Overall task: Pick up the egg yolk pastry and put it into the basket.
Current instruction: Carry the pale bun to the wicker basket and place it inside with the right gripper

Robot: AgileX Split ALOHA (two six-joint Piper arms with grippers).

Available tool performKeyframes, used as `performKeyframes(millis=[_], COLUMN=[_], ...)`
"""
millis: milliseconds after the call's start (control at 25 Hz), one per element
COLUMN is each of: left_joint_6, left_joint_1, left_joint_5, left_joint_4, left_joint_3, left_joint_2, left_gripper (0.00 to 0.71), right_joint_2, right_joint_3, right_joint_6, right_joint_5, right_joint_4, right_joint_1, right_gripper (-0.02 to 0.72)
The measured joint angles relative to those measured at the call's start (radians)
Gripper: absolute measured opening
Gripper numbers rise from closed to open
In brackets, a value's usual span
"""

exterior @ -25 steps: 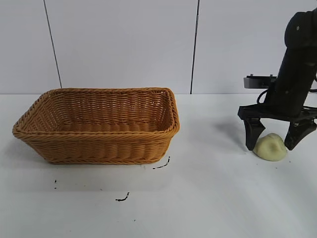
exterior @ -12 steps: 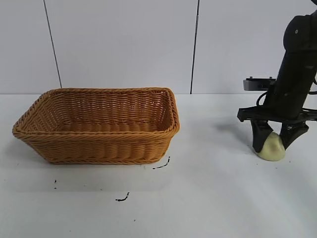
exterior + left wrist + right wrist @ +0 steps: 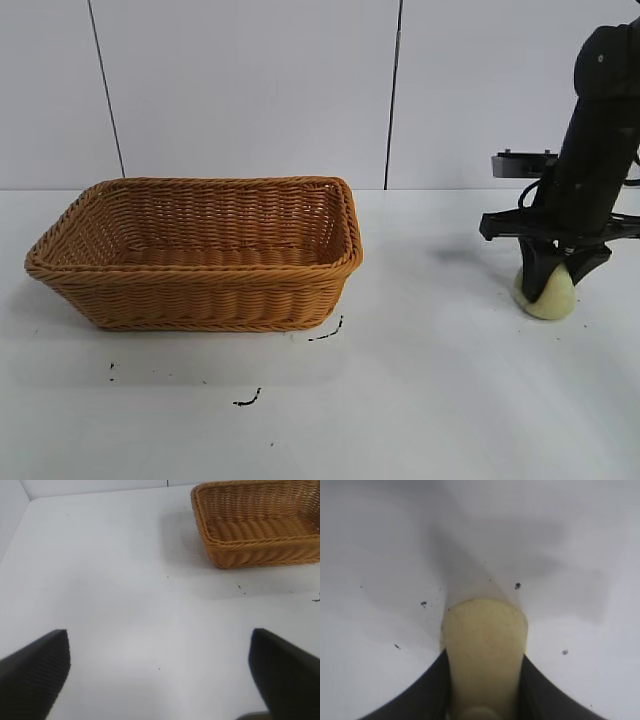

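Observation:
The pale yellow egg yolk pastry [image 3: 549,297] sits on the white table at the right, squeezed narrow between the fingers of my right gripper [image 3: 551,272]. The right wrist view shows the pastry [image 3: 484,645] pressed between both black fingers, still resting on the table. The orange-brown wicker basket [image 3: 200,290] stands at the left of centre, well apart from the pastry, and nothing shows inside it. It also shows in the left wrist view [image 3: 255,550]. My left gripper [image 3: 160,680] is open and holds nothing, out of the exterior view, above bare table.
A few small black marks [image 3: 326,333] lie on the table in front of the basket. A white wall with dark vertical seams stands behind the table. A stretch of bare table lies between basket and pastry.
My right gripper's fingers have closed from either side of the pastry onto it, pinching it narrower. The basket has not moved.

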Motion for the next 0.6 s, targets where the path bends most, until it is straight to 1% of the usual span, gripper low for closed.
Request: performKeyframes(millis=[240,440,600], left_joint_6=[0.000,0.000,0.000], left_joint_1=[0.000,0.000,0.000], left_joint_5=[0.000,0.000,0.000], left_joint_4=[0.000,0.000,0.000], left_joint_3=[0.000,0.000,0.000], left_joint_2=[0.000,0.000,0.000], left_gripper=[0.697,0.697,0.697], right_joint_2=[-0.126,-0.251,-0.267], right_joint_3=[-0.001,-0.012,-0.096], right_joint_6=[-0.001,-0.007,-0.008], right_joint_5=[0.072,0.095,0.173], right_joint_4=[0.000,-0.004,-0.008], right_joint_1=[0.000,0.000,0.000], right_gripper=[0.211,0.204,0.204])
